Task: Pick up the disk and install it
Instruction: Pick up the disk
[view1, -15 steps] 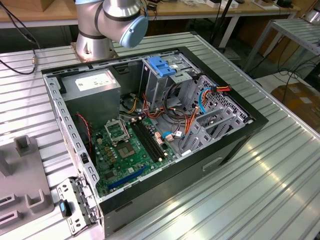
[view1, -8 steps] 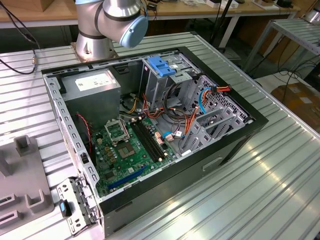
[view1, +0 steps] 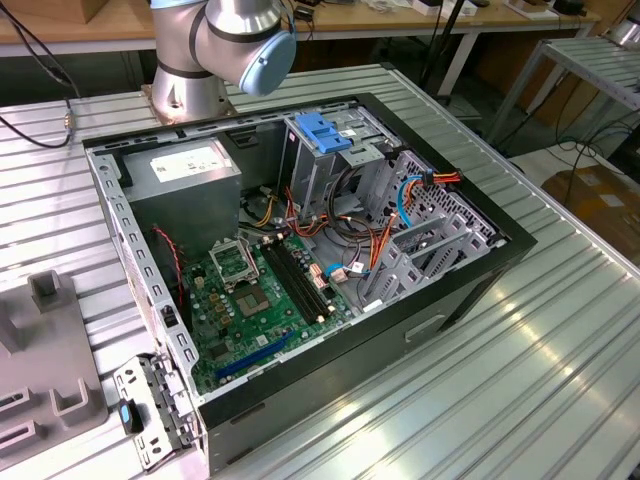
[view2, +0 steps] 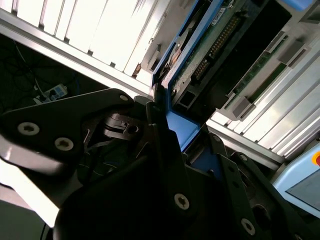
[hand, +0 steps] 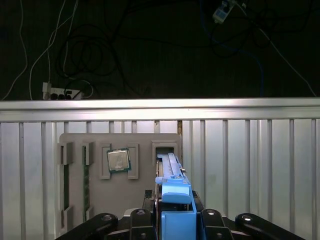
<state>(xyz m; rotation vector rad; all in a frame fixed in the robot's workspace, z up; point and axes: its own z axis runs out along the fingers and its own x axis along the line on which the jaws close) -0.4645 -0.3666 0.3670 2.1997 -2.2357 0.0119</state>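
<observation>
While the hand (hand: 175, 220) grips the disk (hand: 171, 175), cables (hand: 100, 65) litter the dark floor (hand: 165, 45).

Arm (view1: 225, 40) cut off at the exterior view's top edge. Grey tray (view1: 40, 400) clipped at that view's left edge. In the first wrist view, disk (hand: 172, 182) seen edge-on, faces hidden, near end clamped in gripper (hand: 175, 215) and cropped by the frame. In the second wrist view, mostly behind dark fingers (view2: 160, 145); green board there probably its underside. Markings on chip (hand: 119, 160) too small to tell.

Open computer case (view1: 300, 380); grey parts tray (hand: 120, 200)
</observation>
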